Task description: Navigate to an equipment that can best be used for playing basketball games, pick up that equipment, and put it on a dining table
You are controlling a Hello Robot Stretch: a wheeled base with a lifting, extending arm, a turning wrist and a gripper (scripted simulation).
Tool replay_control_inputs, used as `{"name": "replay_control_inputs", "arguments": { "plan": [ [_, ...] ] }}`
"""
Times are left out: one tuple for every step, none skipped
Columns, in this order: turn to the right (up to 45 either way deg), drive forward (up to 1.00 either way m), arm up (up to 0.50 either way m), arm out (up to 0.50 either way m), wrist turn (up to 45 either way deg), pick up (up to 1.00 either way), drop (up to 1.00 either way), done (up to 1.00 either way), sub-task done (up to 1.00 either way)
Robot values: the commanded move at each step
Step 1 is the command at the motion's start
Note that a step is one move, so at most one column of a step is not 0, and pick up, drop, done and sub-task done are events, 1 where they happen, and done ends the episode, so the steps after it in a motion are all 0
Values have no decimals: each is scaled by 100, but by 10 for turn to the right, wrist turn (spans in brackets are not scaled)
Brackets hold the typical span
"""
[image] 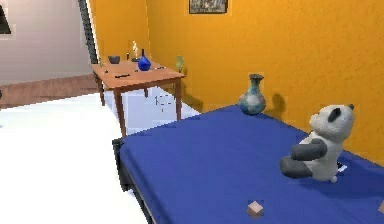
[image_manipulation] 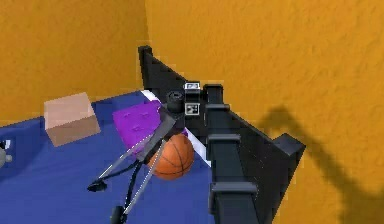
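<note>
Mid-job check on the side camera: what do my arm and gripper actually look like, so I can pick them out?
The arm is a dark, square-sectioned bar built of stepped segments. Near its end sit two small white squares with black marks. The gripper has a dark, rounded body and two thin grey fingers with small dark tips.

Dark square arm (image_manipulation: pixel 226 160), white black-marked squares (image_manipulation: pixel 191 107), thin dark jaws
</note>
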Motion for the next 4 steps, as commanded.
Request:
{"name": "replay_control_inputs", "arguments": {
  "plan": [
    [0, 0, 0, 0, 450, 0, 0, 0, 0],
    [0, 0, 0, 0, 450, 0, 0, 0, 0],
    [0, 0, 0, 0, 240, 0, 0, 0, 0],
    [0, 0, -30, 0, 0, 0, 0, 0, 0]
  ]
}}
